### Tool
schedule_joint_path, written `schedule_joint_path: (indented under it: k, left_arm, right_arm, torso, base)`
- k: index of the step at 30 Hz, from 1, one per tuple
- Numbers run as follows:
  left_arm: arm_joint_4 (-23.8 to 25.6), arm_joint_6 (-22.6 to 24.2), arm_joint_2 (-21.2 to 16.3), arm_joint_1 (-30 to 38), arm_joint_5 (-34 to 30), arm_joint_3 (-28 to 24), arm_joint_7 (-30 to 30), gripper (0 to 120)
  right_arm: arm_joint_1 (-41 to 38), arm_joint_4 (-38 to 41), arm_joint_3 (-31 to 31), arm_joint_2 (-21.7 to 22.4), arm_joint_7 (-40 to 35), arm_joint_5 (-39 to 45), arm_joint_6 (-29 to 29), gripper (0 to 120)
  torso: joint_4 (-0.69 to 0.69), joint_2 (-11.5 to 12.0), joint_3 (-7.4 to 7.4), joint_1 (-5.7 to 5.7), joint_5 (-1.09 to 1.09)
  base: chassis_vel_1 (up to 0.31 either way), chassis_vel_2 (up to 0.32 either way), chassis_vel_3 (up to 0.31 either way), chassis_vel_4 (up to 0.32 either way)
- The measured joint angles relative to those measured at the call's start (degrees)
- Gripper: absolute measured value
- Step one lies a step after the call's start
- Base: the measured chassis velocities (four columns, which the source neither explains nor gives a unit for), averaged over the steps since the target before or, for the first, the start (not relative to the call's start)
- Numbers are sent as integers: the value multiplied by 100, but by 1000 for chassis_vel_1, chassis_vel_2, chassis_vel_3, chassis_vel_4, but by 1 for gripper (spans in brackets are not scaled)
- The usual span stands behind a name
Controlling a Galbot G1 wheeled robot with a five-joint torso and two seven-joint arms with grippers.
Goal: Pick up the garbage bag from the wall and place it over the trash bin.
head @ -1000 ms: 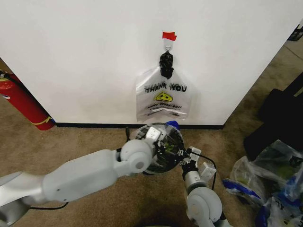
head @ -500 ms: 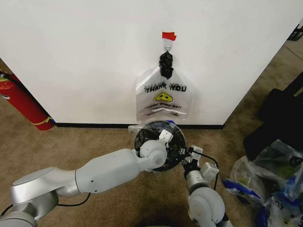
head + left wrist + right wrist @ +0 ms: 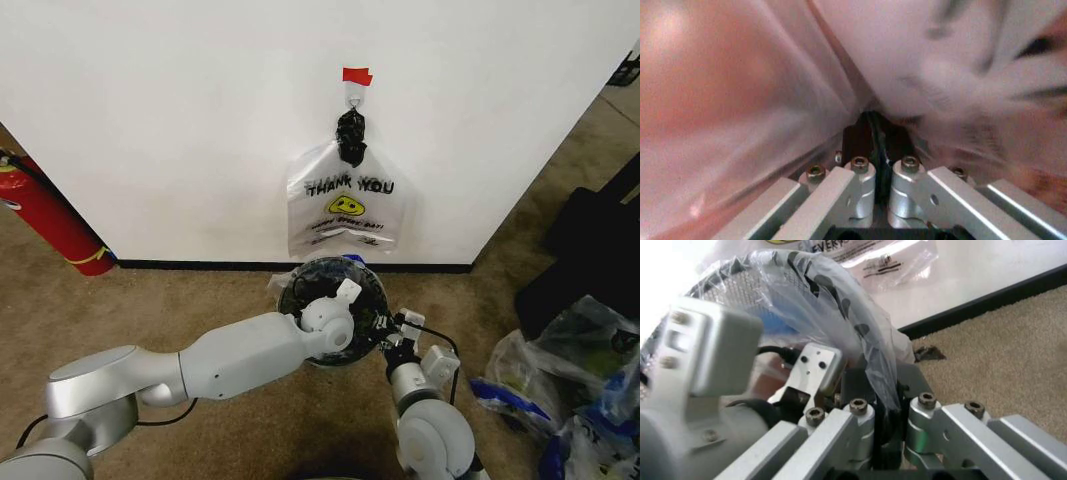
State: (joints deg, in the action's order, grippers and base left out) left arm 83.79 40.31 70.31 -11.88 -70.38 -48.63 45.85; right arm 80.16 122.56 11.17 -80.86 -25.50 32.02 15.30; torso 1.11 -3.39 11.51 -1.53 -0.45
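Carpet, one trash bin (image 3: 330,305), two pinching end effectors

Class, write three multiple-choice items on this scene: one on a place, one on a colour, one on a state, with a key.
1. Where is the extinguisher?
A. On the bin
B. On the floor against the wall, to the robot's left
C. Among the clear bags on the right

2. What colour is the tape above the hook?
A. Red
B. Blue
C. Yellow

3. How is the right gripper?
A. Wide open over bare carpet
B. Shut on a cable
C. Shut on the garbage bag

Key:
1 B: the extinguisher leans at the wall at the head view's left edge.
2 A: the tape is red.
3 C: the right gripper has its fingers closed with the garbage bag plastic pinched between them.
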Motion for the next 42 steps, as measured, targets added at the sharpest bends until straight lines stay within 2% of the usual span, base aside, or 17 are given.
schedule_joint_path:
  k: [3, 6, 8, 11, 13, 14, 16, 18, 24, 26, 29, 34, 42]
  left_arm:
    - [-21, -11, -27, -18, 65, 28, -41, 0]
    - [202, -41, -144, -27, 15, 102, -45, 0]
    - [567, -85, -340, -3, -11, 133, -74, 0]
    - [1518, -99, -829, 147, -244, 51, -61, 0]
    - [2021, -79, -1019, 232, -456, 23, 10, 0]
    - [2021, -79, -1019, 232, -456, 23, 10, 0]
    - [2512, -4, -1175, 366, -858, 33, 169, 0]
    - [2724, 129, -1296, 468, -1255, 59, 359, 0]
    - [2820, 184, -1514, 518, -1877, 126, 503, 0]
    - [2836, 190, -1492, 478, -2184, 152, 554, 0]
    - [2647, 192, -1310, 350, -2307, 154, 579, 0]
    - [2317, 192, -1050, 192, -2252, 149, 569, 0]
    - [1590, 191, -692, 118, -1748, 102, 396, 0]
  right_arm:
    - [4, 2, -1, 31, 15, 3, 0, 0]
    - [-24, -53, 1, 52, 16, 6, -2, 0]
    - [-55, -105, 10, 71, 17, 7, -9, 0]
    - [-60, -103, 9, 78, 30, -45, -25, 0]
    - [-37, -90, 1, 74, 63, -109, -48, 0]
    - [-37, -90, 1, 74, 63, -109, -48, 0]
    - [-27, -113, -4, 73, 95, -201, -84, 0]
    - [-32, -152, -5, 77, 116, -289, -123, 0]
    - [-19, -132, 86, 176, 239, -498, -278, 0]
    - [-25, -132, 145, 224, 265, -499, -336, 0]
    - [-56, -161, 188, 242, 296, -488, -414, 0]
    - [-62, -191, 186, 231, 316, -504, -436, 0]
    - [-52, -166, 91, 229, 365, -539, -448, 0]
  torso:
    - [1, 0, 0, 0, 0]
    - [0, 0, 0, 0, -1]
    - [0, 0, 0, 0, -1]
    - [-2, 0, 0, 0, 0]
    - [-3, 0, 0, 1, -1]
    - [-3, 0, 0, 1, -1]
    - [0, 0, -1, 1, -1]
    - [1, -1, -1, 1, -1]
    - [-2, -1, -1, 1, -2]
    - [0, -1, -1, 1, 0]
    - [0, -1, -1, 1, -1]
    - [0, -1, 0, 1, 0]
    - [0, -1, 0, 1, 0]
  base:
    - [0, 0, 0, 0]
    - [0, 0, 0, 0]
    - [0, 0, 0, 0]
    - [0, 0, 0, 0]
    - [0, 0, 0, 0]
    - [0, 0, 0, 0]
    - [0, 0, 0, 0]
    - [0, 0, 0, 0]
    - [0, 0, 0, 0]
    - [0, 0, 0, 0]
    - [0, 0, 0, 0]
    - [0, 0, 0, 0]
    - [0, 0, 0, 0]
